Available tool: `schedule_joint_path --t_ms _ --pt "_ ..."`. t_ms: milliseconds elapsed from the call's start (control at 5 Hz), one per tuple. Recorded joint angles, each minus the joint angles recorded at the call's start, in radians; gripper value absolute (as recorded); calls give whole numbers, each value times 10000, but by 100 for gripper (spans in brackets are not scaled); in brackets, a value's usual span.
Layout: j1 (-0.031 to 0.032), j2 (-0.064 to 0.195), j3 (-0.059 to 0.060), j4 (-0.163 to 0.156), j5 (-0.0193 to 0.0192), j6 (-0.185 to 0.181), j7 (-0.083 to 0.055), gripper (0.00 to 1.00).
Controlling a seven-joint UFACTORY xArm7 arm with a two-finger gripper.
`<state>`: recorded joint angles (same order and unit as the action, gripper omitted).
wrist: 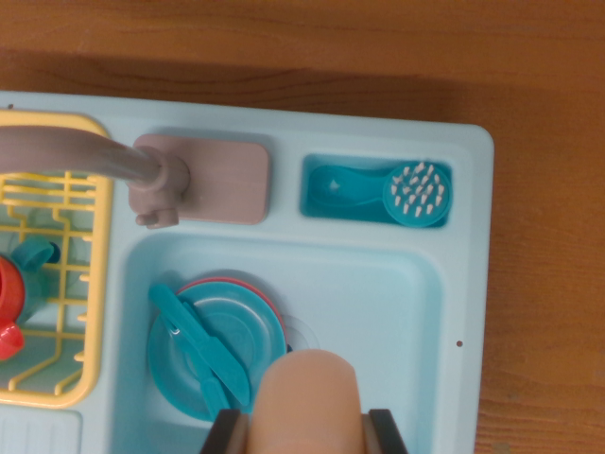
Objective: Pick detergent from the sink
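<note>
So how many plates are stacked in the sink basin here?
2: a teal plate on top and a red plate beneath it, only its rim showing, at the basin's left. The held detergent bottle covers part of the stack, so more may be hidden.

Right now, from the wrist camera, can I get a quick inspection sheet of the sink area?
Surface: wooden table under a light blue toy sink unit.
Job's things: peach detergent bottle between the fingers, over the basin.
Clutter: teal plate on a red one, teal knife, brush in its tray, yellow rack, grey tap.
Grippers: gripper shut on the bottle.
Cables: nothing seen.
Surroundings: nothing seen beyond the table.
</note>
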<state>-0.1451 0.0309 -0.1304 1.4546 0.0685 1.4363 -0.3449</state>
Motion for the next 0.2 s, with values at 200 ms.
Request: schedule_joint_path --t_ms 200 --pt "0 -16 -1 36 -5 52 6 100"
